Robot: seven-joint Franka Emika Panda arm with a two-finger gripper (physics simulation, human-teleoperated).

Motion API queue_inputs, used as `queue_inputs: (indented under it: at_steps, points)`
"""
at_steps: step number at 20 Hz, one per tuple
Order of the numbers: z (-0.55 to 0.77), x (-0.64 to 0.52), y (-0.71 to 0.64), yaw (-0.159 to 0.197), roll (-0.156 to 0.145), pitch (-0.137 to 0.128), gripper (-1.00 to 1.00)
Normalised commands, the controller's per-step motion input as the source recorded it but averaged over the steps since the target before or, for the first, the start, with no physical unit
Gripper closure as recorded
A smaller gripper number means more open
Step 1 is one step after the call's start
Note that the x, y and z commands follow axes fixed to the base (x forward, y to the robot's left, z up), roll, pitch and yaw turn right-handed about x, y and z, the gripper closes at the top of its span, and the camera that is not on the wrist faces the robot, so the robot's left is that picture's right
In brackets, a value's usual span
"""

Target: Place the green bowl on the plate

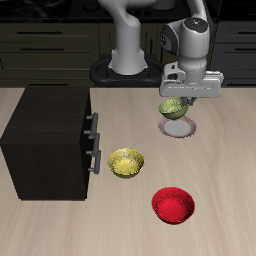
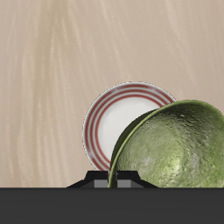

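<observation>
While the claw (image 1: 178, 100) hangs above the counter (image 1: 220, 160), the green bowl (image 1: 173, 108) sits clamped in it, lifted clear of the surface and tilted rather than level. In the exterior view the bowl shows just under the grey claw housing, its olive rim and speckled inside turned partly toward the camera. The fingers themselves are mostly hidden behind the bowl and the housing, but the wrist view shows how their tips stand: narrowed onto the bowl's rim.

Directly beneath, the plate (image 1: 180, 127) lies flat on the counter, most of it showing below the bowl in the exterior view. The wrist view gives it better: the plate (image 2: 118, 122) with its pale centre and ringed pinkish-brown rim lies on the bare wood grain, and the green bowl (image 2: 179, 149) fills the lower right of the frame close to the camera, its rounded outer side facing the lens and its edge overlapping part of the plate (the two are not touching, since the bowl is held up in the air).

Nearer the counter's front edge stand a yellow bowl (image 1: 126, 162) and a red bowl (image 1: 173, 205), both well apart from the plate. A dark cabinet (image 1: 45, 140) with metal drawer handles stands beside the yellow bowl.
</observation>
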Motion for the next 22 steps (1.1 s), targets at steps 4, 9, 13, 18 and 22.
queue_inputs:
  at_steps: [4,9,13,18,22]
  points:
    - [-0.41,0.16,0.01,-0.011,0.019,0.092,1.0]
    - [-0.2,0.09,0.18,0.029,0.028,0.015,1.0]
    - [-0.15,0.25,-0.03,0.014,-0.017,0.024,1.0]
    - [-0.37,0.2,-0.12,0.004,-0.051,0.065,1.0]
    - [-0.18,-0.01,0.2,-0.014,0.057,0.086,-1.0]
